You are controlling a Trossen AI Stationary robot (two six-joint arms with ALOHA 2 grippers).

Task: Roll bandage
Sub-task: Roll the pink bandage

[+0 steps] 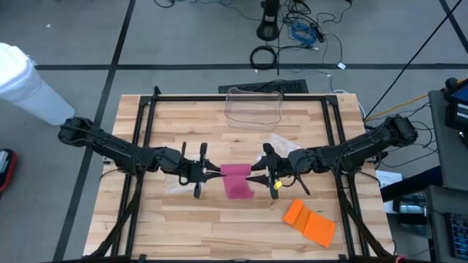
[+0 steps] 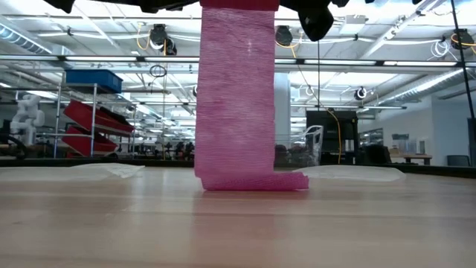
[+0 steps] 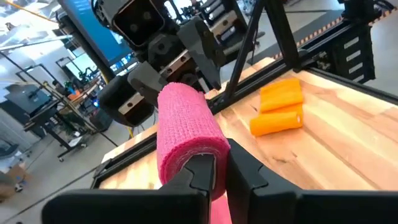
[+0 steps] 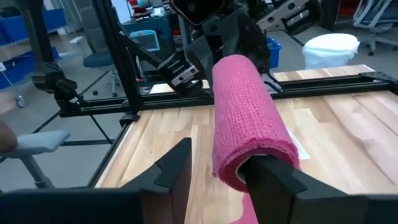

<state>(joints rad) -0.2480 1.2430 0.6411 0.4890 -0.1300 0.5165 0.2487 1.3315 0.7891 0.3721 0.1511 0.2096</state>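
A pink bandage (image 1: 236, 180) is partly rolled. Its roll (image 3: 186, 127) is held level above the table between my two grippers and also shows in the right wrist view (image 4: 249, 118). A loose strip (image 2: 236, 97) hangs down from the roll, and its lower end (image 2: 253, 181) lies folded on the table. My left gripper (image 1: 213, 174) is shut on the roll's left end. My right gripper (image 1: 256, 177) is open at the roll's right end. My left gripper holds the wall of the roll's left end (image 3: 214, 152), one finger (image 3: 200, 173) inside the hollow and one (image 3: 252, 171) outside. It comes level from the table's left, along the roll's axis. The roll is clear of the table. My right gripper has one finger (image 4: 273, 177) stuck into the hollow of the roll's right end (image 4: 249, 165), level from the table's right. Its other finger (image 4: 175, 167) stands apart from the roll and touches nothing.
A folded orange bandage (image 1: 309, 221) lies at the near right, also in the left wrist view (image 3: 280, 107). A clear plastic container (image 1: 254, 107) stands at the far middle. Clear wrappers (image 1: 175, 184) lie near my right arm (image 1: 281, 140) and under my left arm.
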